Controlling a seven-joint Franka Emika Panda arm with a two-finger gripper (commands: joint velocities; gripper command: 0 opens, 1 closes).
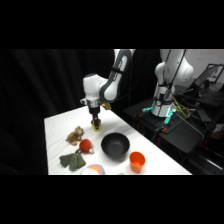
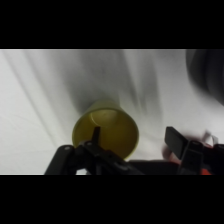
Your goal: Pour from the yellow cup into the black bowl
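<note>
Two fingers of your gripper [image 2: 132, 137] are standing spread wide around the yellow cup [image 2: 106, 134]: in the wrist view one finger tip [image 2: 95, 134] is sitting over the cup's open mouth, seemingly inside the rim, while the other finger [image 2: 176, 140] is hanging clear of the cup's outer wall with white table showing between them, so you are not pinching anything. You are looking down into the cup, which is standing upright on the white table [image 2: 35, 100]; whether it is holding anything cannot be told. At the upper right edge of that view, part of the black bowl [image 2: 207, 75] is showing as a dark curve, apart from the cup. From the side, your gripper [image 1: 96, 124] is reaching down from the white arm [image 1: 102, 87] onto the yellow cup [image 1: 96, 129], which is sitting toward the far side of the table [image 1: 60, 125]. The black bowl [image 1: 115, 146] is resting nearer the camera and to the right of the cup, close to it but not touching. An orange cup [image 1: 137, 161] is standing just beside the bowl at the near right. Left of the bowl you are seeing a red round object [image 1: 85, 145], a green leafy item [image 1: 73, 160] and a brownish item [image 1: 76, 134].
</note>
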